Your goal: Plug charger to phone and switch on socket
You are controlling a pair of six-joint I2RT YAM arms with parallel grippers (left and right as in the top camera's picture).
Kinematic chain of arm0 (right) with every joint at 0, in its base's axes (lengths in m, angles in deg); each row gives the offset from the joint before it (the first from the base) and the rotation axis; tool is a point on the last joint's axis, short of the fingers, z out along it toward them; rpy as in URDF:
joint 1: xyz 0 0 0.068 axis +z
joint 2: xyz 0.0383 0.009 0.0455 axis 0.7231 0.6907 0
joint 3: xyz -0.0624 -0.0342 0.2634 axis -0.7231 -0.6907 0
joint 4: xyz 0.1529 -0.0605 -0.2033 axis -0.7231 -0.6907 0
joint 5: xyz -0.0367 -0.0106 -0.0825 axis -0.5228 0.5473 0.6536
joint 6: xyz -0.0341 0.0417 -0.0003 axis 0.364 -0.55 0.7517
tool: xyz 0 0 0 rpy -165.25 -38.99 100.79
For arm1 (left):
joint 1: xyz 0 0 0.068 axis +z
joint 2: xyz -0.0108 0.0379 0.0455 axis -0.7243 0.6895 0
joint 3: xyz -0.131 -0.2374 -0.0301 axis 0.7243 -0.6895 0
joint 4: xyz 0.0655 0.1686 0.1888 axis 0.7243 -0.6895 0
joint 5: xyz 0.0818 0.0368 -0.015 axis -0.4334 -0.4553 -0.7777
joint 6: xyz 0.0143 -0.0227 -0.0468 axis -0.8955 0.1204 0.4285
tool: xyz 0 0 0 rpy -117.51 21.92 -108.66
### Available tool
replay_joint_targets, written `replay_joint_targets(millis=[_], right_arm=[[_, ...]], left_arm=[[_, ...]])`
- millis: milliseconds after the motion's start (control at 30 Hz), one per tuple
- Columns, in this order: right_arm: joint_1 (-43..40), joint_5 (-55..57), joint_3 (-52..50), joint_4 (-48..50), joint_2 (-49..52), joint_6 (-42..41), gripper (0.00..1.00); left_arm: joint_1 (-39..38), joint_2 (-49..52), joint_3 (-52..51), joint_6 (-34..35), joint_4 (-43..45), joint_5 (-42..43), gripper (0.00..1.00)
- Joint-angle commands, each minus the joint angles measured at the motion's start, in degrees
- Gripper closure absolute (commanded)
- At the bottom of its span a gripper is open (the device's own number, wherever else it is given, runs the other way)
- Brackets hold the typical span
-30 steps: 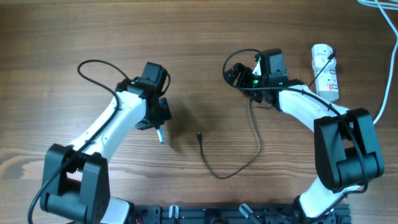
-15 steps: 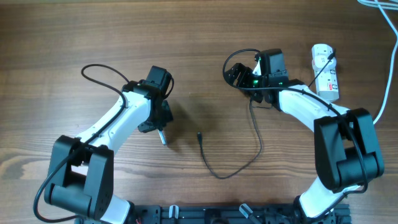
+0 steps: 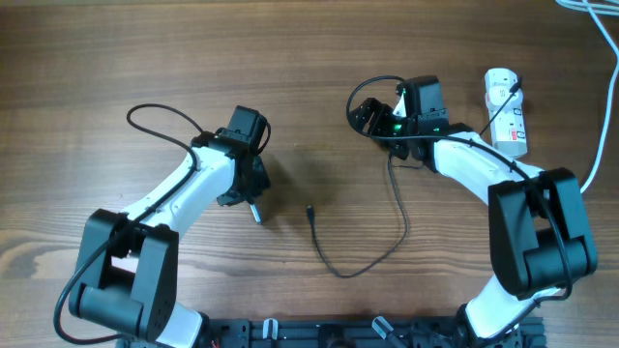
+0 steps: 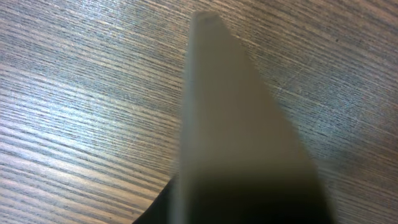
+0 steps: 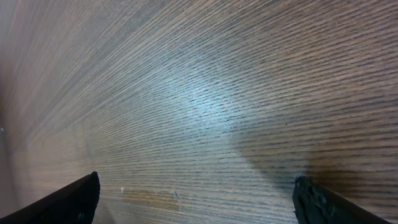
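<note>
Blurred pale slab (image 4: 236,137) — close, unidentifiable — across most of the left wrist view

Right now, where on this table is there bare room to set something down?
The far-left stretch of brown wooden table, beyond the left claw, is bare, as is the far part of the middle strip between it and the open right claw. Crowded: the thin black charger cable loops near centre, and the white power strip sits beside the right arm.

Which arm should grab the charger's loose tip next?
Right. The right gripper is open and empty. The left gripper, though nearer the charger tip, seems occupied by a flat grey object.
</note>
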Motion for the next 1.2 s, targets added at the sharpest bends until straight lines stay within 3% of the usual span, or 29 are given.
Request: replay_joint_targets(millis=[0,333,433,633,833,933,1000,1067,1167], right_arm=[[-0.1,1.2,0.2,0.1,0.6,1.0,0.01],[-0.1,1.2,0.2,0.1,0.6,1.0,0.00],[-0.1,1.2,0.2,0.1,0.6,1.0,0.00],[-0.1,1.2,0.2,0.1,0.6,1.0,0.00],[-0.1,1.2,0.2,0.1,0.6,1.0,0.00],[-0.1,1.2,0.2,0.1,0.6,1.0,0.00],[-0.1,1.2,0.2,0.1,0.6,1.0,0.00],[-0.1,1.2,0.2,0.1,0.6,1.0,0.01],[-0.1,1.2,0.2,0.1,0.6,1.0,0.00]], left_arm=[[-0.2,0.8,-0.9,0.5,0.4,-1.0,0.83],[-0.2,1.0,-2.4,0.5,2.3,-1.4,0.82],[-0.2,1.0,-2.4,0.5,2.6,-1.4,0.68],[-0.2,1.0,-2.4,0.5,3.0,-1.4,0.89],[-0.2,1.0,-2.4,0.6,3.2,-1.4,0.86],[-0.2,1.0,-2.4,0.6,3.4,-0.9,0.96],[-0.2,1.0,-2.4,0.5,3.4,-0.3,0.96],[-0.2,0.9,-2.2,0.5,3.4,1.9,0.96],[1.3,-2.1,-2.0,-3.4,4.7,11.6,0.96]])
